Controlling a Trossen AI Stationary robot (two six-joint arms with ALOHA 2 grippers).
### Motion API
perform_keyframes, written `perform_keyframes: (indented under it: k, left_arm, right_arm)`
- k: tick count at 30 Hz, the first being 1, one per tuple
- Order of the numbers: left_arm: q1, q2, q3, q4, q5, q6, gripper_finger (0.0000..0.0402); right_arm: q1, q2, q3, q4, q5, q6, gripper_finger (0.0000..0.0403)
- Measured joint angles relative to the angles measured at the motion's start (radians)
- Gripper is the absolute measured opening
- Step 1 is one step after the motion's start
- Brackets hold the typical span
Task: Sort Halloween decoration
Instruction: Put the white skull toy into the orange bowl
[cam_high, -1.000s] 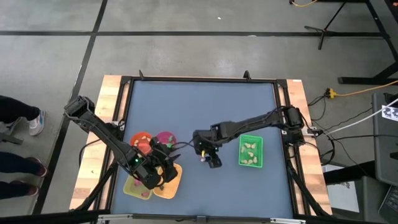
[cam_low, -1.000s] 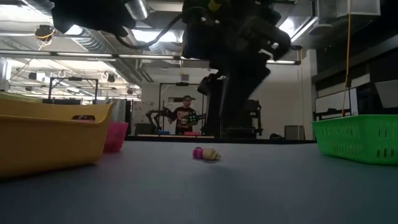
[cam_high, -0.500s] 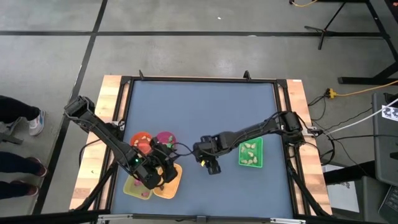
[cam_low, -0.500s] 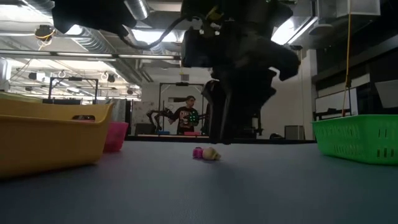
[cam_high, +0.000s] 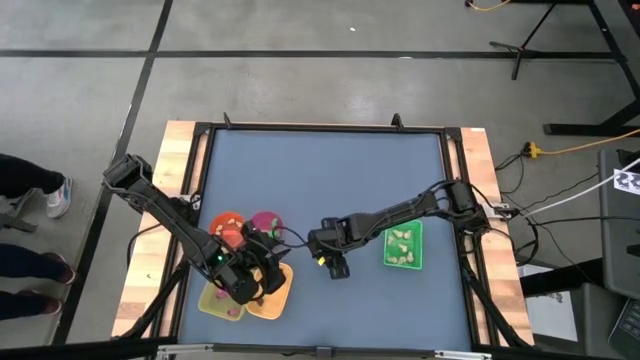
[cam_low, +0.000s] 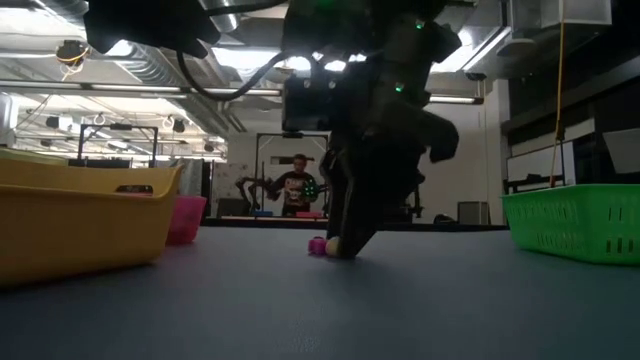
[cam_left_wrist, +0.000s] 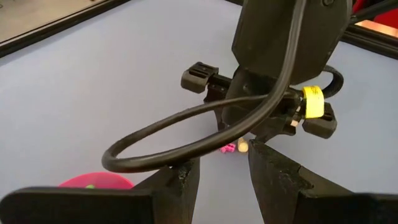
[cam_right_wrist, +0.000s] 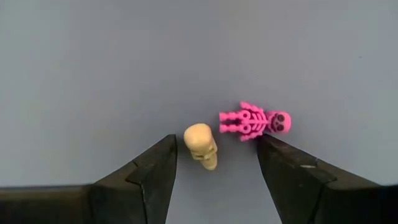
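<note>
Two trinkets of the Halloween decoration lie side by side on the blue table: a cream skull (cam_right_wrist: 201, 144) and a magenta skeleton (cam_right_wrist: 255, 120). My right gripper (cam_right_wrist: 214, 149) points steeply down over them near the table's middle (cam_high: 335, 265). It is open, one finger on either side of the skull, touching neither trinket. The skeleton lies just past one fingertip (cam_right_wrist: 273, 149). In the low view the fingers (cam_low: 350, 225) hide most of the skull. My left gripper (cam_left_wrist: 221, 171) hangs open and empty over the yellow tray (cam_high: 215, 302) at the near left.
An orange bowl (cam_high: 226, 226) and a pink bowl (cam_high: 266, 221) stand beside the yellow tray. A green tray (cam_high: 404, 246) with cream trinkets stands to the right. A black cable (cam_left_wrist: 186, 134) loops off the right arm. A person (cam_low: 298, 185) stands far behind the table.
My right gripper has sunk toward the table over the skull and skeleton, drifting a little toward the near edge, and has tipped to point more steeply down. Its fingers now reach down beside the trinkets. Both trinkets lie where they were.
</note>
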Motion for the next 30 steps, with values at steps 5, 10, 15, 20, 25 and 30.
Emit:
perform_keyframes:
  k: [5, 10, 15, 20, 25, 30]
  left_arm:
    - [0.000, 0.000, 0.000, 0.004, 0.001, 0.000, 0.0120]
    - [0.000, 0.000, 0.000, 0.007, 0.003, 0.001, 0.0120]
    - [0.000, 0.000, 0.000, 0.007, 0.003, 0.001, 0.0120]
    - [0.000, 0.000, 0.000, 0.007, 0.003, 0.001, 0.0120]
    - [0.000, 0.000, 0.000, 0.007, 0.003, 0.001, 0.0120]
    - [0.000, 0.000, 0.000, 0.007, 0.003, 0.001, 0.0120]
  right_arm:
    - [0.000, 0.001, 0.001, 0.001, -0.001, 0.000, 0.0224]
    - [0.000, 0.001, 0.000, 0.002, 0.000, 0.000, 0.0186]
    - [0.000, 0.001, 0.000, 0.006, 0.000, -0.004, 0.0124]
    - [0.000, 0.002, 0.000, 0.008, -0.001, -0.004, 0.0077]
    - [0.000, 0.002, 0.000, 0.009, -0.001, -0.004, 0.0046]
    - [0.000, 0.002, 0.000, 0.010, -0.002, -0.004, 0.0034]
